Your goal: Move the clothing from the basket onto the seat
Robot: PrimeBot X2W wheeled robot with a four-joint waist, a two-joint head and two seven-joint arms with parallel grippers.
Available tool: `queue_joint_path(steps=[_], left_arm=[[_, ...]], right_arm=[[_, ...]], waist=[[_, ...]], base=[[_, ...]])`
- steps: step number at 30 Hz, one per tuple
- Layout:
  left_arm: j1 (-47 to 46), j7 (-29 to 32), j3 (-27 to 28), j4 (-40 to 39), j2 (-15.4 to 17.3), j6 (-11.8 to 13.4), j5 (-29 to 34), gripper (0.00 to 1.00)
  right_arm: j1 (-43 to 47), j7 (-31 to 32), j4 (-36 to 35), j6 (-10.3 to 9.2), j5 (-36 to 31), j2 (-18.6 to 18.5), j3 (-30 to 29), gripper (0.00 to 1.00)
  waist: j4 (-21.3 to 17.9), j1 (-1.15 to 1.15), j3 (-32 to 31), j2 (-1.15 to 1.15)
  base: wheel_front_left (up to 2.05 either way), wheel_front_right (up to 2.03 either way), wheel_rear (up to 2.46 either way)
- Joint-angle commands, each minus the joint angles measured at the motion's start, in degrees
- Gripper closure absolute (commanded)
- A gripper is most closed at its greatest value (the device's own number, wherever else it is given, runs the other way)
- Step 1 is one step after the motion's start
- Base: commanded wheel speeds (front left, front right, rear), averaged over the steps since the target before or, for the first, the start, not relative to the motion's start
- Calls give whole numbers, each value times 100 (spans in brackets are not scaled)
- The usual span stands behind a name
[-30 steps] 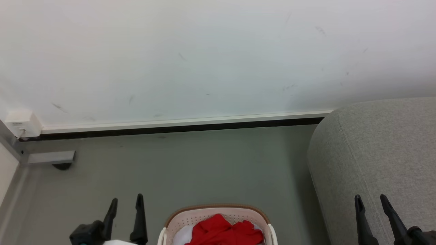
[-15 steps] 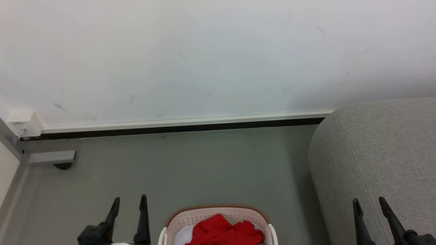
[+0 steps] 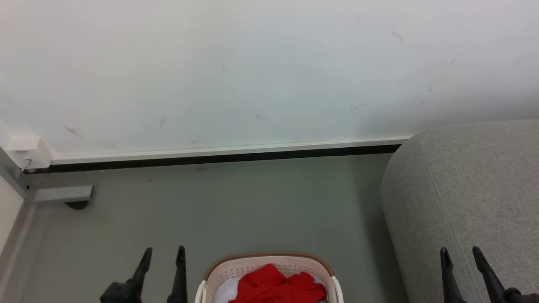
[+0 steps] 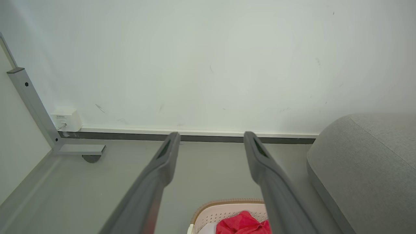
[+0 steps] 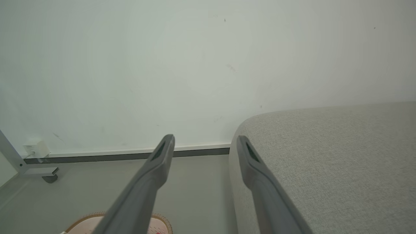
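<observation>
Nothing transferred yet: the clothing (image 3: pixel 276 287) lies heaped in the basket (image 3: pixel 269 260) at bottom centre, none on the seat (image 3: pixel 471 189) at right (partly in frame). Left gripper (image 3: pixel 164 249) and right gripper (image 3: pixel 459 250) stand spread, holding nothing.

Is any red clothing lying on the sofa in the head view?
No, the red clothing lies inside the basket, on the floor beside the sofa.

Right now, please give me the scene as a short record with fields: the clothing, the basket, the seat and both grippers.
clothing: red garments, heaped inside the laundry basket
container: cream laundry basket with a brown rim, on the grey floor
seat: grey sofa, to the right of the laundry basket
left gripper: open, empty, left of the laundry basket
right gripper: open, empty, seen against the sofa
</observation>
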Motion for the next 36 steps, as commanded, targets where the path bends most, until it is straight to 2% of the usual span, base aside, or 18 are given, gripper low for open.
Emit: queue_joint_path(steps=[1, 17, 23, 28, 32, 36], left_arm=[[49, -6, 24, 13, 43, -19, -24, 0], [4, -6, 97, 146, 41, -78, -155, 0], [-154, -6, 28, 186, 40, -155, -33, 0], [-519, -5, -324, 487, 38, -275, 9, 0], [-1050, 20, -771, 1106, 39, -336, 81, 0], [-1671, 331, -1309, 1762, 39, -381, 60, 0]], right_arm=[[53, -9, 21, -12, 33, -15, -11, 0], [-21, -9, 40, -12, 30, -20, 14, 0], [-231, -9, -67, -12, 66, -60, 57, 0], [-512, -7, -240, -12, 57, -170, 51, 0], [-804, -6, -415, -12, 38, -286, 85, 0], [-1161, -6, -621, -12, 18, -353, 137, 0]], waist=[[-2, 0, -3, 0], [21, 0, 23, 0], [-82, 0, 285, 0], [-188, 0, 740, 0], [-314, 0, 1211, 0], [-477, 0, 1807, 0]], base=[[0, 0, 0], [0, 0, 0], [0, 0, 0], [0, 0, 0], [0, 0, 0], [0, 0, 0]])
